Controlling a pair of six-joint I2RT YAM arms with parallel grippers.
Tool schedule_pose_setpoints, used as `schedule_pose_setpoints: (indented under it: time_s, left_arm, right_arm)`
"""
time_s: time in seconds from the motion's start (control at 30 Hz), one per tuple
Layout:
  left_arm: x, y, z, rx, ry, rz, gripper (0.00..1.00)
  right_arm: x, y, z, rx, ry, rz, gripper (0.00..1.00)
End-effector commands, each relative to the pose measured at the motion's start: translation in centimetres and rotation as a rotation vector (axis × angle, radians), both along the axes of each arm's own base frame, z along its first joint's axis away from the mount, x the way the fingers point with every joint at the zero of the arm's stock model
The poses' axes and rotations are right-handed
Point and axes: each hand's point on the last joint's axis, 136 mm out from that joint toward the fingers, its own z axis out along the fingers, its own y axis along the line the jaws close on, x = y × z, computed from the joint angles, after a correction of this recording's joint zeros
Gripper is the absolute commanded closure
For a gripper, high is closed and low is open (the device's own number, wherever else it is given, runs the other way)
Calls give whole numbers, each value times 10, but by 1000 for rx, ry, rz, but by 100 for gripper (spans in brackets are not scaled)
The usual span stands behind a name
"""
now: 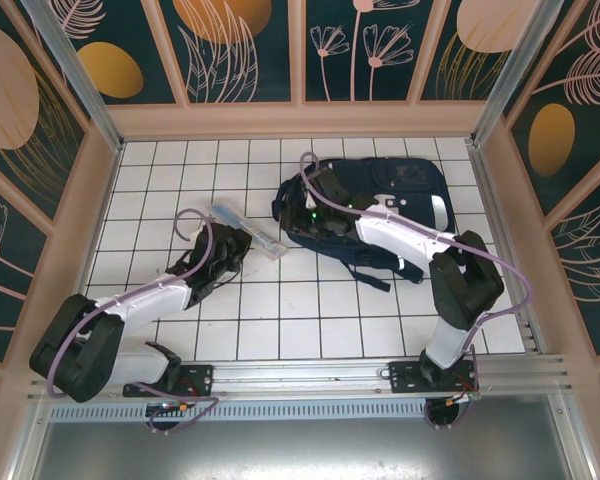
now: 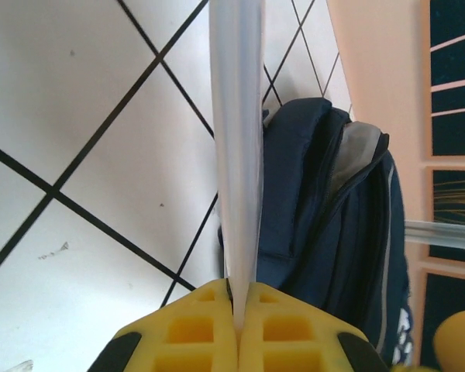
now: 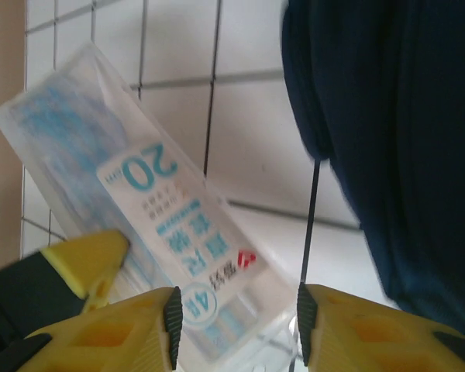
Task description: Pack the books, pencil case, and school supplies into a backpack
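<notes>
- White tiled table (image 1: 280, 330) with dark grid lines, boxed in by peach-framed walls (image 1: 240, 50) painted with leaves on dark blue.
- The backpack (image 1: 390, 205) lies flat at the far right of the table. It is navy with a white stripe, and its straps trail toward the near side.
- The packet (image 1: 248, 228) sits just left of the backpack, angled from far-left to near-right.
- My left gripper (image 2: 236, 329) is clenched on the packet. On the left wrist feed the yellow pads meet on its edge and the clear sheet rises straight up from between them (edge-on, so I can read no print there).
- My right gripper (image 3: 236, 314) is released. Its yellow fingers stand apart, with tile and a packet corner showing in the gap, and I see nothing pinched.
- From above, the right gripper is at the backpack's left end, over the dark fabric.
- On the right wrist feed the packet carries light-blue print with a large "20". Navy backpack fabric lies to its right.
</notes>
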Motion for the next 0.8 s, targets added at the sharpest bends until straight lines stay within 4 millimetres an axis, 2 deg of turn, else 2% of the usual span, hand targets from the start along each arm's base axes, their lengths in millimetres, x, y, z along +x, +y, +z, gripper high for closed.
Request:
schedule_pose_setpoints:
  time_s: [0.0,0.13,0.3,0.43,0.6,0.77]
  left_arm:
    - [0,9,15,146,-24,-40,100]
    - [-4,16,28,195,-57,-49,100]
    - [-6,16,46,251,-106,-100,100]
    - [-9,17,52,296,-116,-131,100]
    - [-14,23,62,316,-150,-130,100]
    - [-16,21,64,318,-158,-147,100]
  right_arm:
    - [24,-35,14,-227,-133,-29,52]
    - [53,-52,24,-356,-213,-67,44]
    - [75,-55,5,-475,-215,-52,42]
    - [91,-56,-9,-559,-223,-56,43]
    - [103,-65,-25,-659,-221,-68,42]
    - [103,-64,-47,-685,-197,-49,43]
